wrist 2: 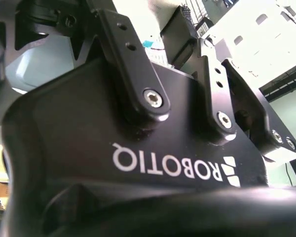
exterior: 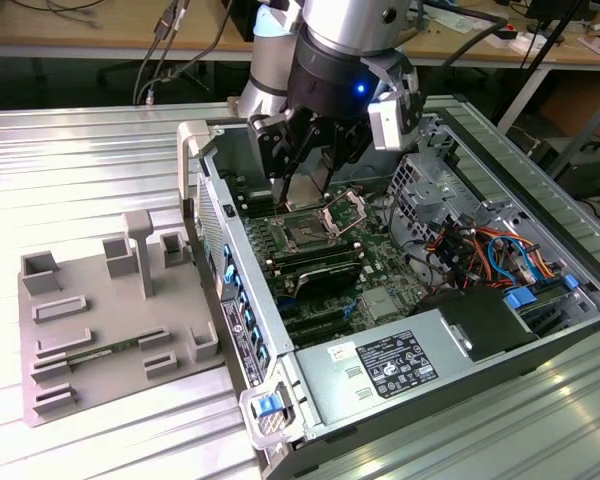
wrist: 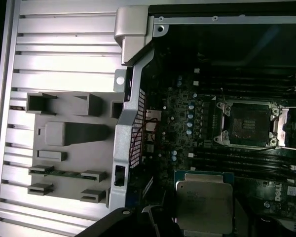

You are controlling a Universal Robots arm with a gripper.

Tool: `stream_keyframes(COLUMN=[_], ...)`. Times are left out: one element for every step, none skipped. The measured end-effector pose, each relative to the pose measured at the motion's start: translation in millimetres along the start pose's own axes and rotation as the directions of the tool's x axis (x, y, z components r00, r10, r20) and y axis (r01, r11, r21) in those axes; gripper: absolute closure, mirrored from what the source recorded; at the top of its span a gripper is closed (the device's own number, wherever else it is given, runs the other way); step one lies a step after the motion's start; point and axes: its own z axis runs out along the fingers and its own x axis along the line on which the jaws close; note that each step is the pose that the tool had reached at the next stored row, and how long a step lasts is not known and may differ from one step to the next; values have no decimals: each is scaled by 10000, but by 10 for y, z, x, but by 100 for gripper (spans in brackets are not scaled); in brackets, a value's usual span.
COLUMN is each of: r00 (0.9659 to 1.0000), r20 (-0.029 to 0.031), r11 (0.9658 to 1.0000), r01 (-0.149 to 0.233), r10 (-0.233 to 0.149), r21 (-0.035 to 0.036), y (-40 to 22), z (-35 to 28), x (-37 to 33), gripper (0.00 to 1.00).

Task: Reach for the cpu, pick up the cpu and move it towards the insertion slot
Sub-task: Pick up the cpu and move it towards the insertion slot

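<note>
Above the one insertion slot (exterior: 305,235), one gripper (exterior: 310,190) clamped on one cpu (wrist: 203,200).

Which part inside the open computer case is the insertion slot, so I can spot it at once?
Start from the open computer case on the ribbed metal table. On its green motherboard, below the gripper, sits the insertion slot: a dark square socket. Unlike the long black memory slots beside it, it is square, with a shiny metal frame hinged open.
</note>
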Motion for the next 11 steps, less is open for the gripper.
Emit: stream_keyframes(r00=[10000, 10000, 10000, 10000, 10000, 10000, 10000, 10000, 10000, 10000, 10000], r20=[1, 1, 0, 0, 0, 0, 0, 0, 0, 0, 0], r11=[10000, 10000, 10000, 10000, 10000, 10000, 10000, 10000, 10000, 10000, 10000], r01=[0, 0, 0, 0, 0, 0, 0, 1, 1, 1, 0], r10=[0, 0, 0, 0, 0, 0, 0, -1, -1, -1, 0], r21=[-1, -1, 0, -1, 0, 0, -1, 0, -1, 0, -1], y=[-1, -1, -2, -2, -3, -4, -4, -5, -6, -7, -7], z=[3, 5, 8, 10, 12, 14, 17, 19, 23, 26, 28], x=[-6, -11, -19, -23, -28, -33, -38, -43, -53, -59, -63], gripper=[45, 45, 45, 45, 45, 45, 45, 45, 45, 45, 45])
